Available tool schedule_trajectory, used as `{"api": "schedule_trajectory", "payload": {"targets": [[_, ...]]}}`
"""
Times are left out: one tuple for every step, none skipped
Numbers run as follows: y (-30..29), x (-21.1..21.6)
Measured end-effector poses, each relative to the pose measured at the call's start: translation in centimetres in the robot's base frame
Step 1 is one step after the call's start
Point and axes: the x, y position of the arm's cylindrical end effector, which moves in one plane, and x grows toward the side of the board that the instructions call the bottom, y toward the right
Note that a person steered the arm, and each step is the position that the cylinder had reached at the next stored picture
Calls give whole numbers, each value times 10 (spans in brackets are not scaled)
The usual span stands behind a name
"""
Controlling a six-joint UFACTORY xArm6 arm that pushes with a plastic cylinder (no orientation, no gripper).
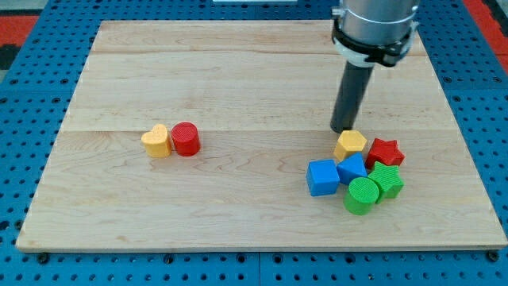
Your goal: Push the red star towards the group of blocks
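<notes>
We find the red star (386,152) at the view's right edge of the group, touching the yellow hexagon (350,144) and green block (388,182). My tip (344,130), a bare rod gripping nothing, stands just above the hexagon, up-left of the star. We judge it on the wrong side for pushing inward.

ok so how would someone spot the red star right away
Look at the cluster of blocks near the wooden board's right edge. The red star sits at the cluster's upper right, beside the yellow block just under my tip. It is the cluster's only red piece.
</notes>
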Motion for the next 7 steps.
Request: {"api": "schedule_trajectory", "payload": {"targets": [[-14,-36],[-81,-39],[-201,-40],[-319,-29],[-383,24],[-345,34],[-238,13]]}}
